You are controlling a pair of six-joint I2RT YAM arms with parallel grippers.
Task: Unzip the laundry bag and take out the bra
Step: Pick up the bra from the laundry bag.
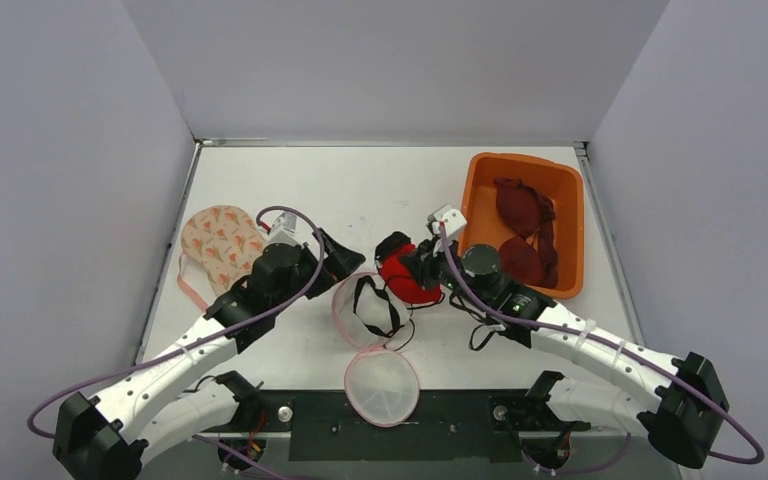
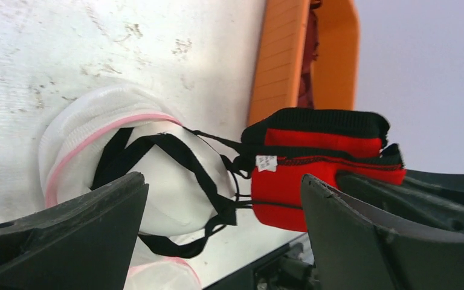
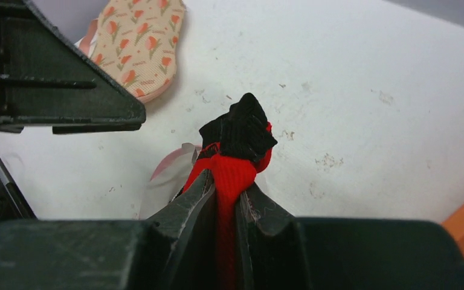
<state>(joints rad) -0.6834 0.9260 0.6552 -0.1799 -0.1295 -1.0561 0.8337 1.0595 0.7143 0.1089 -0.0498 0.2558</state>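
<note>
**White table, grey walls: bra nearly out of the bag**

On the white table (image 1: 290, 190) the red bra (image 1: 407, 276), edged in black, hangs pinched in the right gripper (image 3: 223, 181), whose fingers are closed tight on a fold of its fabric. It sits just right of the laundry bag (image 1: 382, 388), which lies unzipped and spread wide. The black straps (image 1: 373, 305) trail back across the bag's mouth, so the zip step looks done and the removal only partly; I judge the straps need drawing clear. The left gripper (image 2: 222, 184) hovers beside the bag, fingers spread wide with nothing between them. Further out, a floral bag (image 1: 222, 240) lies at the left, and an orange bin (image 1: 480, 165) holding dark red bras (image 1: 522, 205) stands at the right.
</note>
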